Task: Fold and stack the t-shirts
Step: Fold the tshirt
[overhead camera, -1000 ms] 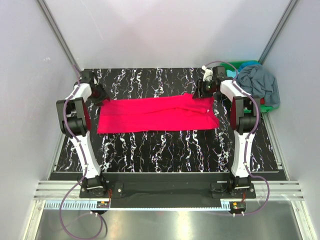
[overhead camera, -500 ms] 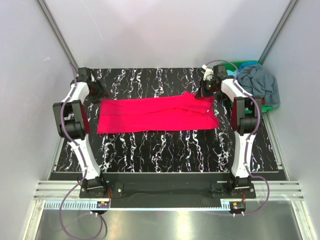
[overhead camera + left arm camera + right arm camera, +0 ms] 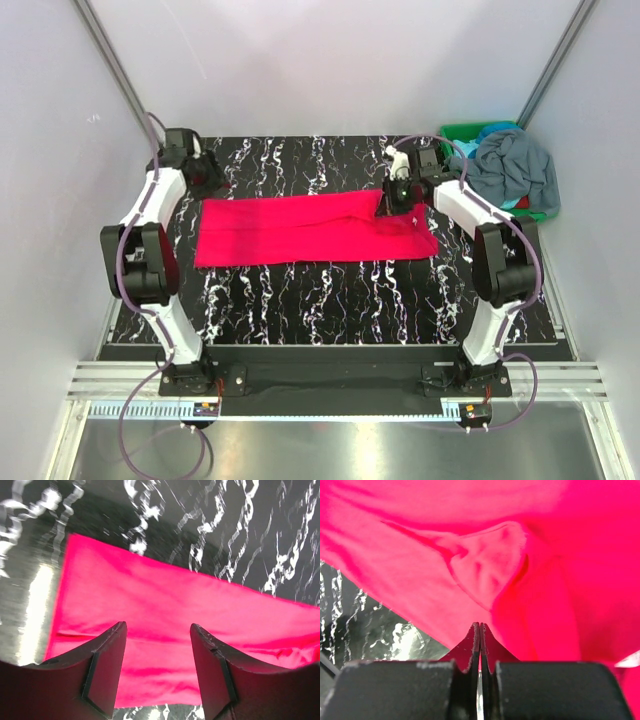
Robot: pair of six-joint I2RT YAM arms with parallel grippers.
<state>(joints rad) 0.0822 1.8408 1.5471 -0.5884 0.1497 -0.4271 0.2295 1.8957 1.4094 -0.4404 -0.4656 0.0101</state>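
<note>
The magenta t-shirt (image 3: 310,230) lies mid-frame on the surface (image 3: 330,290), the right jaws shut but empty above its right part, so the released left jaws should pinch the upper-left corner before both fold evenly.

Left claw (image 3: 157,626) (jaws apart) hangs over magenta t-shirt (image 3: 165,605) on marbled tbl (image 3: 225,520).

1. Top view: high behind the arm bases, looking down over the whole bench (image 3: 330,300).
2. Left wrist: close, tilted down past its fingers (image 3: 107,665) at the pink shirt (image 3: 165,615), left end.
3. Right wrist: very close on the pink shirt's right end; all three views share it.
</note>
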